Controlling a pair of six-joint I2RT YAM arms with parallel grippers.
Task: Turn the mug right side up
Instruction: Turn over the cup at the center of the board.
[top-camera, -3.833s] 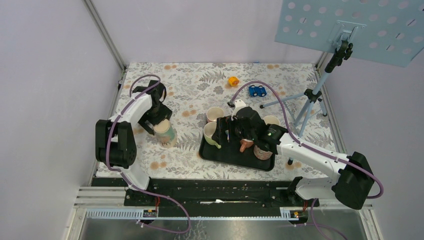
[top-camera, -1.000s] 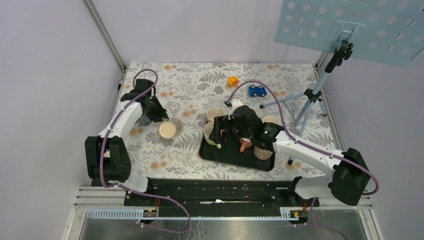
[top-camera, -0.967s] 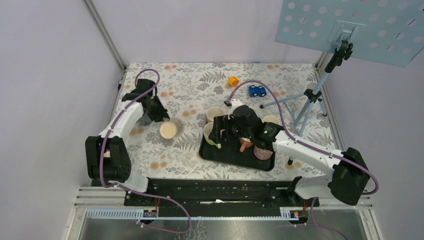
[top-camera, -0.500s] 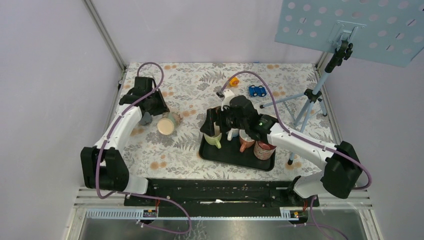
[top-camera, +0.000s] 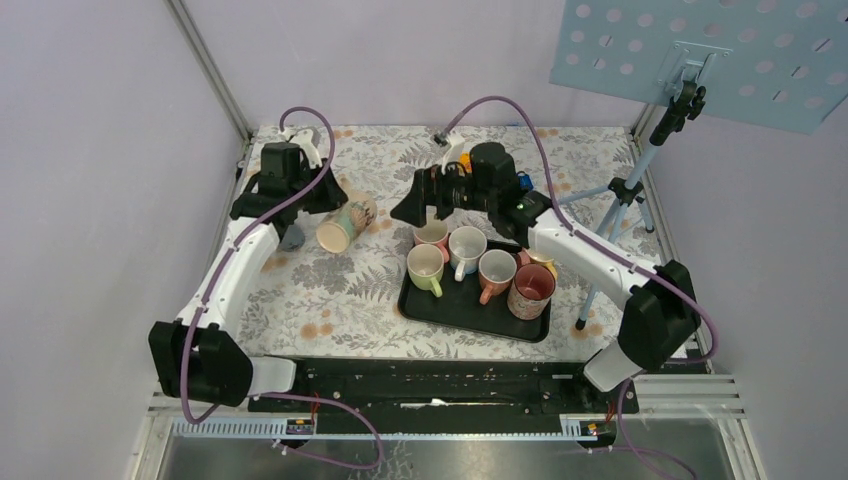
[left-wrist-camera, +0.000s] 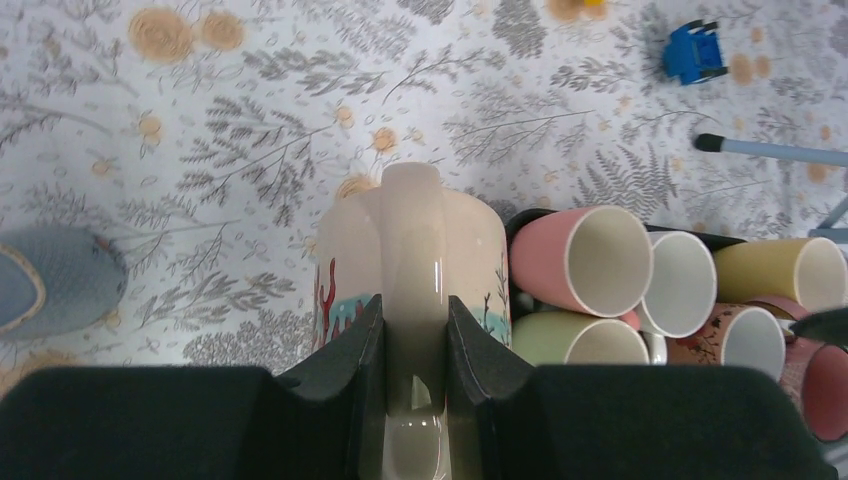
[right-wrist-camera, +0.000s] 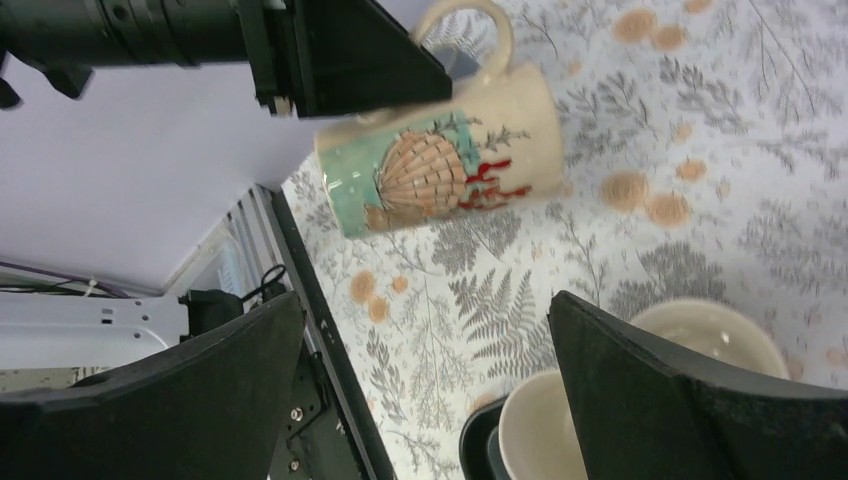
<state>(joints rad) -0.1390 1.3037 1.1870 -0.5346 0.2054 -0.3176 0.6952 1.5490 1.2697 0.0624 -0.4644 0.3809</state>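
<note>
The mug (top-camera: 347, 222) is cream with a shell and coral picture. It hangs tilted on its side above the floral table at the left, base toward the near left. My left gripper (top-camera: 337, 200) is shut on its handle. In the left wrist view the handle (left-wrist-camera: 413, 250) runs between the two black fingers (left-wrist-camera: 350, 350). The right wrist view shows the mug (right-wrist-camera: 445, 165) from the side, handle up. My right gripper (top-camera: 424, 200) hangs open and empty above the far edge of the tray, right of the mug, with its jaws wide apart (right-wrist-camera: 425, 390).
A black tray (top-camera: 462, 308) at centre holds several upright mugs, among them a pink (top-camera: 432, 233), a white (top-camera: 467, 245) and a green one (top-camera: 425, 265). A grey object (top-camera: 291, 238) lies under the left arm. A blue toy (left-wrist-camera: 693, 55) and a tripod stand (top-camera: 628, 190) are at the back right.
The left arm has lifted the mug off the table toward the back and tipped it onto its side. The right arm has pulled back from over the tray, uncovering the mugs.
</note>
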